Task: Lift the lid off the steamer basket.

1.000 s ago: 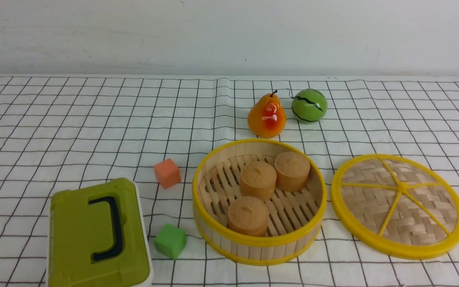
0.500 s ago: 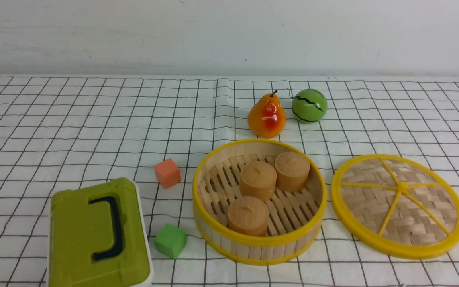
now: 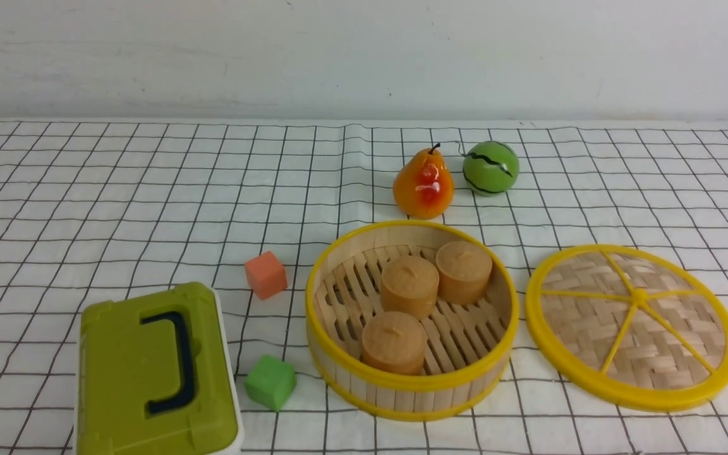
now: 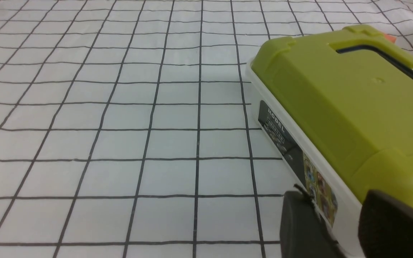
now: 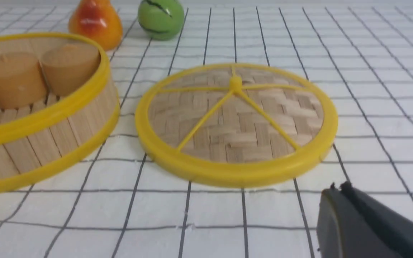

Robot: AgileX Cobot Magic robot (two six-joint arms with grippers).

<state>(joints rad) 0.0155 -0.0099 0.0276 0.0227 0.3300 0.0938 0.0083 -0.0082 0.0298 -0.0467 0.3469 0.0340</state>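
The steamer basket [image 3: 411, 382] stands open at the front centre with three tan cylinders inside. It also shows in the right wrist view [image 5: 48, 118]. The lid [image 3: 632, 328] lies flat on the cloth just right of the basket, apart from it, and the right wrist view shows it too [image 5: 235, 122]. Neither gripper shows in the front view. My right gripper [image 5: 337, 191] is shut and empty, a little short of the lid's near rim. My left gripper [image 4: 335, 200] is open and empty, beside the olive-green box [image 4: 335, 104].
The olive-green box [image 3: 149, 379] with a dark handle sits at the front left. An orange cube [image 3: 265, 274] and a green cube [image 3: 270, 382] lie between it and the basket. A pear [image 3: 423, 184] and a green ball [image 3: 490, 167] stand behind the basket.
A dark tip at the right edge of the front view one second ago has left the view. The basket, the lid and the other things have not moved.
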